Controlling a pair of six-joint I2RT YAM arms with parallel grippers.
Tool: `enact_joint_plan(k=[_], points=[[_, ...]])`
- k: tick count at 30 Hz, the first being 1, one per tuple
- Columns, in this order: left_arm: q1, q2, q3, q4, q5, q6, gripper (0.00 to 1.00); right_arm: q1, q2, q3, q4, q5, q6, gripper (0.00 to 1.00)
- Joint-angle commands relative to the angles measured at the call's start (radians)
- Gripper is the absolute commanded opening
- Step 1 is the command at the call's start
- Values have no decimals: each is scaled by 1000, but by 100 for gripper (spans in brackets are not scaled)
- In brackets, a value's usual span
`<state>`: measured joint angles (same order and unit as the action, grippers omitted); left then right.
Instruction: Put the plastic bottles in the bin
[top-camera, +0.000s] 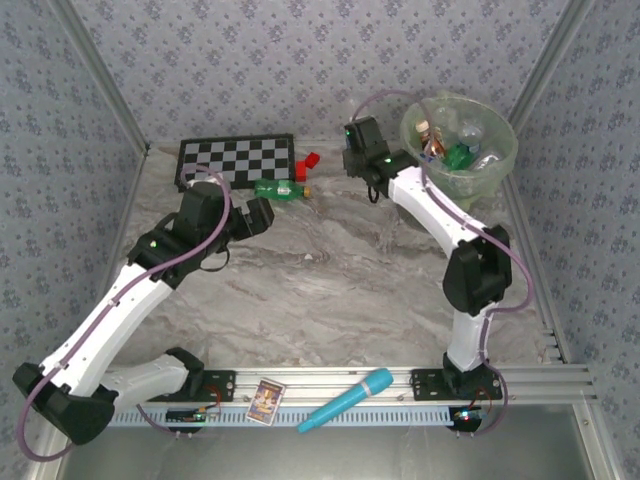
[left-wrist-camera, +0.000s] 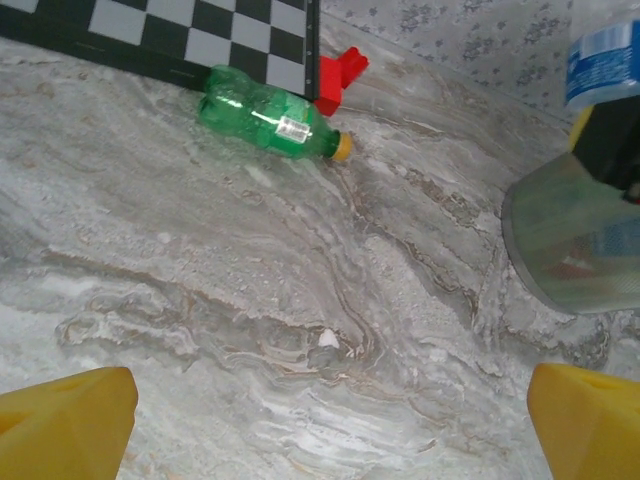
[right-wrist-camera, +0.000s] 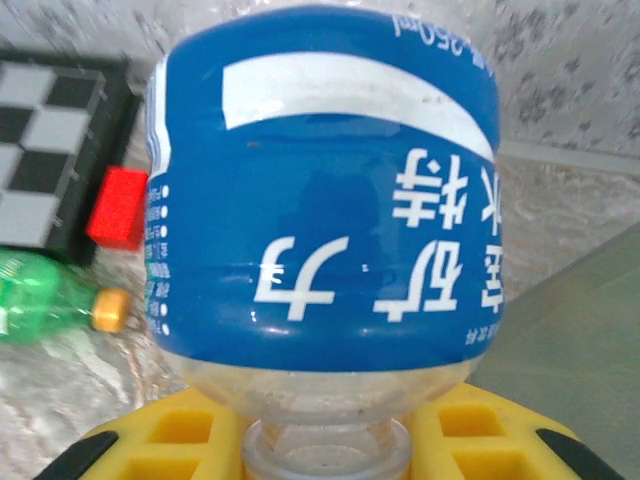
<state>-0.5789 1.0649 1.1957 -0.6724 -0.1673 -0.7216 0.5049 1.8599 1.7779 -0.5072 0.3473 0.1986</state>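
Turquoise and shaped like a microphone, an object (top-camera: 345, 400) lies on the metal rail at the near edge, with a small card (top-camera: 266, 399) just to its left. Beyond them we see the grey marbled desk (top-camera: 340, 270). The left pincer (top-camera: 262, 215) reaches over the desk's left half, its yellow fingertips (left-wrist-camera: 60, 425) spread wide apart with nothing between them. Just past it a green bottle (left-wrist-camera: 270, 118) with an orange cap lies on its side against the near edge of a chessboard (top-camera: 235, 160). A red block (left-wrist-camera: 335, 80) sits at the board's right corner, close to the bottle's cap end. Farther right, the right pincer (right-wrist-camera: 325, 445) is closed around the neck of a clear blue-labelled bottle (right-wrist-camera: 320, 220), which it holds up off the desk just left of the bin (top-camera: 478, 182). The bin, round and pale yellow-green, stands in the far right corner. Several more bottles (top-camera: 455, 145) lie heaped inside it.
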Motion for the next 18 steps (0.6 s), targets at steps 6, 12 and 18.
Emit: enact_joint_plan(k=[6, 12, 18], points=[[64, 57, 106, 67, 106, 136, 100, -57, -159, 162, -174, -69, -10, 25], [119, 129, 196, 57, 261, 239, 100, -116, -170, 345, -421, -55, -31, 25], [120, 91, 128, 138, 366, 292, 100, -216, -140, 454, -616, -144, -91, 28]])
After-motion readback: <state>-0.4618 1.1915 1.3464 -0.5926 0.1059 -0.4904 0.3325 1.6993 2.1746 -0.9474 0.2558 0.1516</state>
